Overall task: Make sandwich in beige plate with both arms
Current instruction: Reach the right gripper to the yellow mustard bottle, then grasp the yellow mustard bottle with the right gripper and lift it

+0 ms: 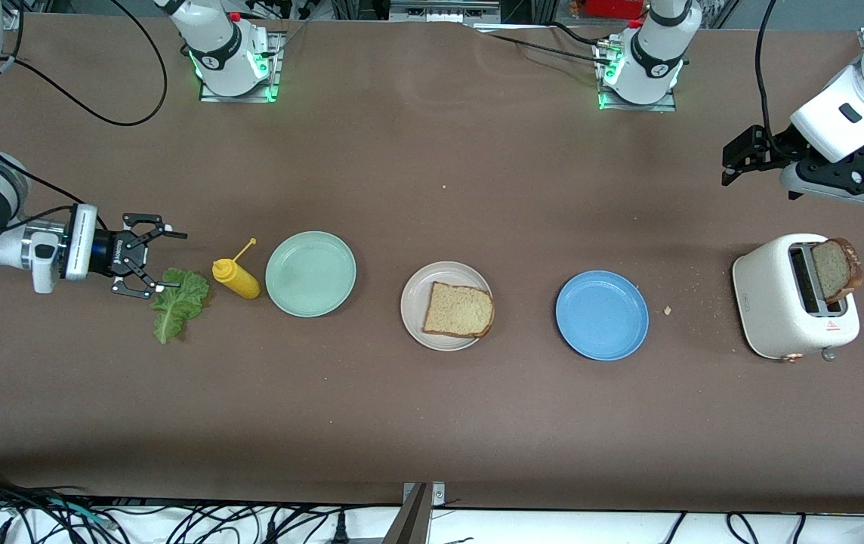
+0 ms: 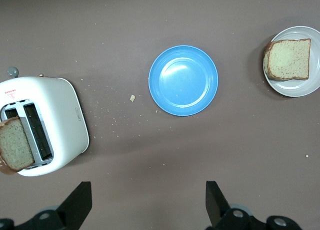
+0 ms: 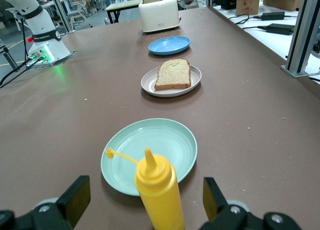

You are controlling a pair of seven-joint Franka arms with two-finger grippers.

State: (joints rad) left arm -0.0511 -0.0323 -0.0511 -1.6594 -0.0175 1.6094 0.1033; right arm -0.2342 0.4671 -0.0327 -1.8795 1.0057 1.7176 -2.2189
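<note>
- Brown matte tabletop (image 1: 432, 423) carries scattered crumbs near the toaster (image 1: 791, 298).
- Beige plate (image 1: 417, 317), mid-tabletop, holds one toast slice (image 1: 458, 310).
- Left pincer (image 1: 734, 162) hangs wide above the toaster's end.
- Right pincer (image 1: 164, 261) gapes wide over the lettuce leaf (image 1: 175, 302).

A yellow squeeze bottle (image 1: 236, 279) stands on the brown table (image 1: 432, 423) beside a mint-green plate (image 1: 310, 273) toward the right arm's end. A blue plate (image 1: 602, 315) sits toward the left arm's end, near a white toaster (image 1: 791, 310), crumbs (image 1: 668, 310) between them.
</note>
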